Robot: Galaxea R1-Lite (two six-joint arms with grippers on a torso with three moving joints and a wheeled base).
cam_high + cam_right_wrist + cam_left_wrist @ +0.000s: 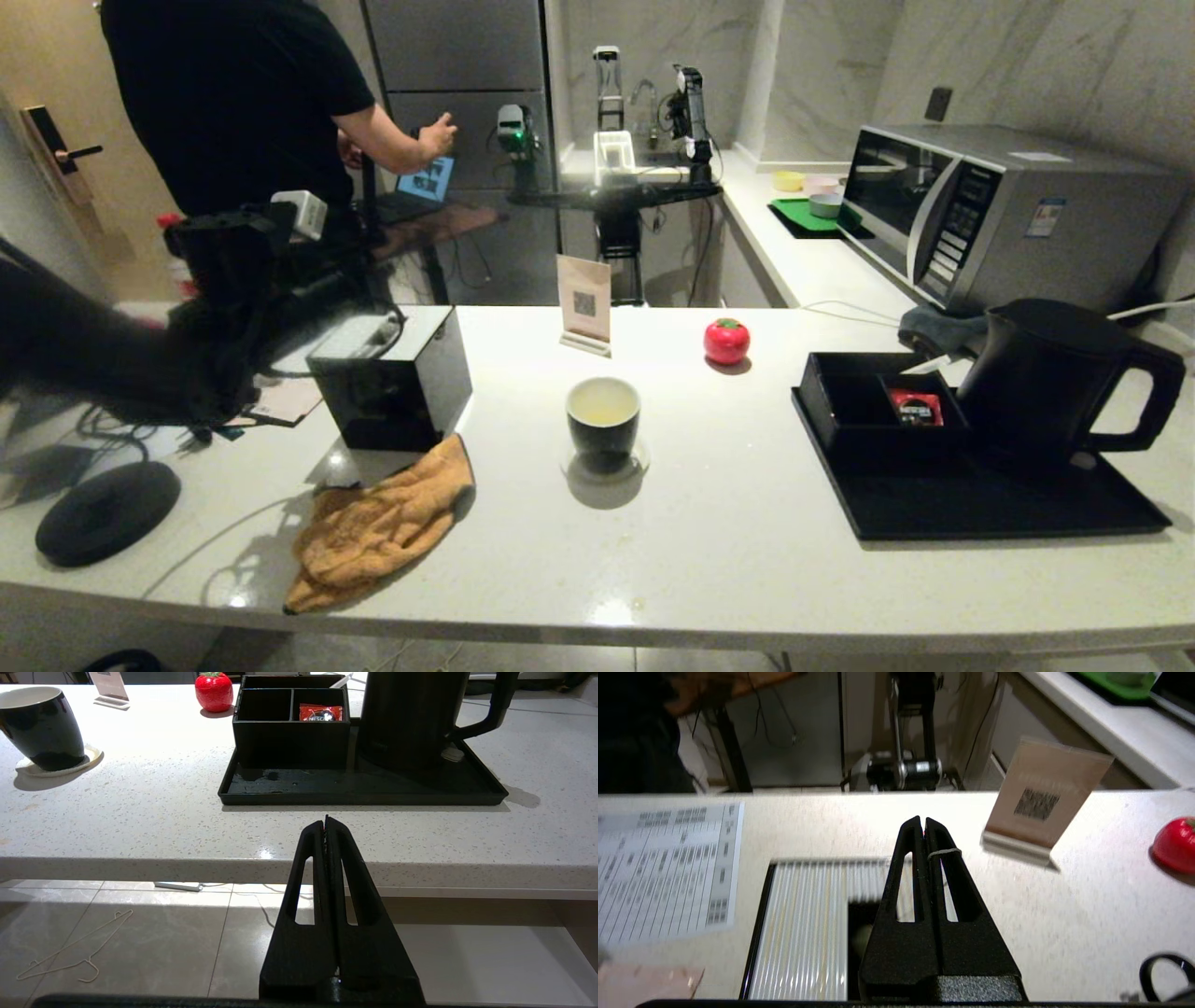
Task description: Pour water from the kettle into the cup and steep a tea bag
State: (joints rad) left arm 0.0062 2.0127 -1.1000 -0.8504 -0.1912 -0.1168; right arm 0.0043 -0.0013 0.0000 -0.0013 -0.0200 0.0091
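hovering over the tissue box point(803, 924), left hand point(923, 828) closed, empty; right hand point(325, 826) closed, empty.

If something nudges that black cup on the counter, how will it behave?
The cup holds pale liquid, so a nudge would likely slosh it. It sits on a small coaster, so it may slide. Its rounded, handleless body could slip in a grasp.

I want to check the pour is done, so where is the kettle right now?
In the head view the kettle stands upright at the counter's right end, on the black tray beside the compartment box, in front of the microwave.
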